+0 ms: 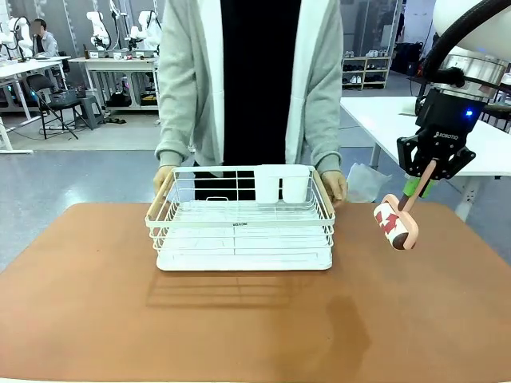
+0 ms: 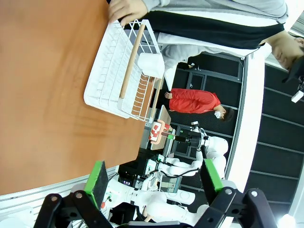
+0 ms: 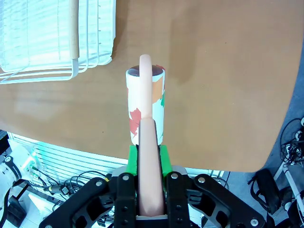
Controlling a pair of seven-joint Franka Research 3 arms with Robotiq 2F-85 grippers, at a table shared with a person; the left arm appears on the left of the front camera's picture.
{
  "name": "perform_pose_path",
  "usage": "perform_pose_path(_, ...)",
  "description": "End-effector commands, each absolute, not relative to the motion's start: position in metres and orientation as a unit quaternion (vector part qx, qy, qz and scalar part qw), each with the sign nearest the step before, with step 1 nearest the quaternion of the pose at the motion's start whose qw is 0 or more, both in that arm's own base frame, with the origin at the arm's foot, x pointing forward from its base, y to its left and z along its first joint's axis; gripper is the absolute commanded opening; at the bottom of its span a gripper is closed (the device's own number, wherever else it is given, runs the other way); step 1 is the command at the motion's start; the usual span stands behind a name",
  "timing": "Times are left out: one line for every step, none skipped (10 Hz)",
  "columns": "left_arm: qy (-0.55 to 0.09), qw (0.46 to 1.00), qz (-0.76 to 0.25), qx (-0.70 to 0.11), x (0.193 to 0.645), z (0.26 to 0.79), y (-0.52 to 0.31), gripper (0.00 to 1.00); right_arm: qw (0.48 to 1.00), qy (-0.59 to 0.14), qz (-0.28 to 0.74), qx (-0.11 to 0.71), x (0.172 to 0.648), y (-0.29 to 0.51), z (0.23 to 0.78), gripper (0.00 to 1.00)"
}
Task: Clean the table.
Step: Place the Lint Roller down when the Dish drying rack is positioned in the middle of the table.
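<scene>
A lab room with white-topped tables and shelving fills the top of the front frame; below it the table (image 1: 96, 319), its reddish-brown top taking the whole lower half, runs its long axis left to right across the picture, with its near edge along the bottom of the frame. A darker smudge lies on the top, lower middle of the frame.

At upper centre a person stands behind the table, both hands gripping the end handles of a white wire dish rack (image 1: 239, 239) that sits or hovers just above the tabletop at mid-frame, a shadow beneath it.

At the right of the frame the right gripper (image 1: 426, 177) has its fingers pressed onto the pink handle of a lint roller (image 1: 396, 224), whose patterned roll hangs down-left, above the table and beside the rack's right end. In the right wrist view the handle (image 3: 149, 156) is pinched between the green pads.

At the bottom of the left wrist view the left gripper (image 2: 153, 179) stands spread and empty, clear of the table.

Risks, as I judge them: the roller could strike the rack or the person's hand if swept left while the rack is there; a tilted roll would touch on one edge and skip; the handle could twist in the pinch under pressure.
</scene>
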State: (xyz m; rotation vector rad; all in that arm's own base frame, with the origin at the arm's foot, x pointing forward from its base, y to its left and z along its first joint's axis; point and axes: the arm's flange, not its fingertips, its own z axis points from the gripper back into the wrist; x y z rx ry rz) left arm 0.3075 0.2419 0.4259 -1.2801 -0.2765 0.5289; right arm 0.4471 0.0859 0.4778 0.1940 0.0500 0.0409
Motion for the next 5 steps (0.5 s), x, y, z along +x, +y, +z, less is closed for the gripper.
perform_pose_path(-0.133,0.755,0.238,-0.596,0.3059,0.4279,0.2436,1.00,0.994,0.026,0.025,0.098,0.4490,0.0877,0.4821,0.21)
perform_pose_path(-0.133,0.755,0.238,-0.596,0.3059,0.4279,0.2436,1.00,0.994,0.026,0.025,0.098,0.4490,0.0877,0.4821,0.21)
perform_pose_path(-0.133,0.755,0.238,-0.596,0.3059,0.4279,0.2436,1.00,0.994,0.026,0.025,0.098,0.4490,0.0877,0.4821,0.21)
perform_pose_path(-0.133,0.755,0.238,-0.596,0.3059,0.4279,0.2436,1.00,0.994,0.026,0.025,0.098,0.4490,0.0877,0.4821,0.21)
perform_pose_path(-0.133,0.755,0.238,-0.596,0.3059,0.4279,0.2436,1.00,0.994,0.026,0.025,0.098,0.4490,0.0877,0.4821,0.21)
